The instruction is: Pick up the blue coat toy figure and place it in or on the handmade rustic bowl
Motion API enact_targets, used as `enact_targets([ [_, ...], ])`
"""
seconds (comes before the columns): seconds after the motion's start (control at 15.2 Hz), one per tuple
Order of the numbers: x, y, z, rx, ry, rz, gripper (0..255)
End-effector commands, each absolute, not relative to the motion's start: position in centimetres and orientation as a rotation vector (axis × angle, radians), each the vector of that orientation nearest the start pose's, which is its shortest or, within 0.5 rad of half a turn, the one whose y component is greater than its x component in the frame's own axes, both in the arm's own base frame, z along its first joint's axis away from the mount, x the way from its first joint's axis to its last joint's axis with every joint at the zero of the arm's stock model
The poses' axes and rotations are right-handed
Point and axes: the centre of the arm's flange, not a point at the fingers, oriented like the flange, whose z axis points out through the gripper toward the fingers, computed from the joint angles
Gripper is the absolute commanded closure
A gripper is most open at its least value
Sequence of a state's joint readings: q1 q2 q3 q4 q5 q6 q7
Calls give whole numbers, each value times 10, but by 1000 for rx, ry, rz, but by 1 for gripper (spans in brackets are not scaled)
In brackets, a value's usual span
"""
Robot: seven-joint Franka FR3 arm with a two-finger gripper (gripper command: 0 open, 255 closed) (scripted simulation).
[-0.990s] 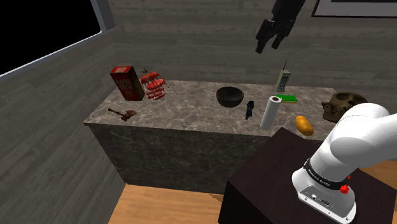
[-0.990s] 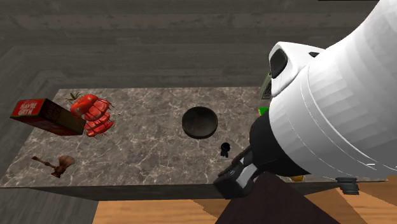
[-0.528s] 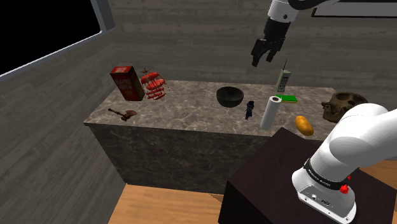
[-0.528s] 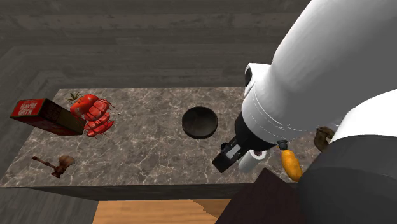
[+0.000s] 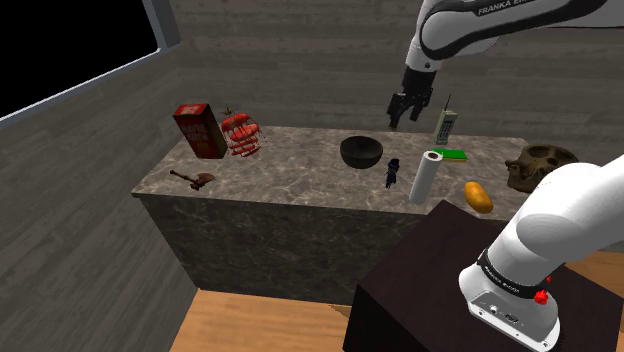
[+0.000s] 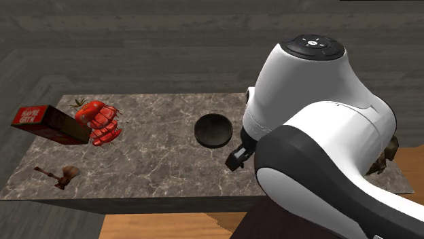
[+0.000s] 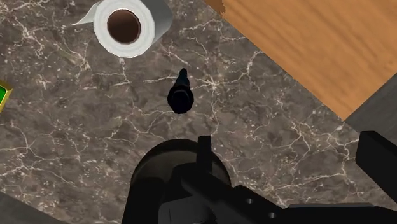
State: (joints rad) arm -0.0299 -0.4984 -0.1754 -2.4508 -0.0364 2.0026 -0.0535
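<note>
Toy figure [image 5: 393, 172], dark-coated and upright, stood on the marble surface [image 5: 290, 185] between the dark bowl [image 5: 361, 152] and a white paper roll [image 5: 425, 176]. The gripper [image 5: 404, 108] hung well above, roughly over the bowl, its fingers [image 7: 376, 153] spread apart and empty. In the wrist view the figure lay beyond the bowl, outside the gap between the fingers, so a sideways shift looked necessary before any descent.
</note>
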Motion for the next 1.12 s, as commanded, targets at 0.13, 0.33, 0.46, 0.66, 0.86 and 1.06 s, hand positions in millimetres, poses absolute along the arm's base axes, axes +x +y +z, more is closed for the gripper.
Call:
enact_targets([
  [0.13, 409, -113, 430, -3087, 188, -13, 0],
  [0.33, 420, -130, 395, -3083, 192, 36, 0],
  [0.46, 426, -141, 371, -3079, 195, 69, 0],
  [0.66, 435, -159, 335, -3074, 199, 117, 0],
  [0.86, 442, -175, 298, -3068, 202, 166, 0],
  [1.06, 441, -175, 287, -3068, 202, 166, 0],
])
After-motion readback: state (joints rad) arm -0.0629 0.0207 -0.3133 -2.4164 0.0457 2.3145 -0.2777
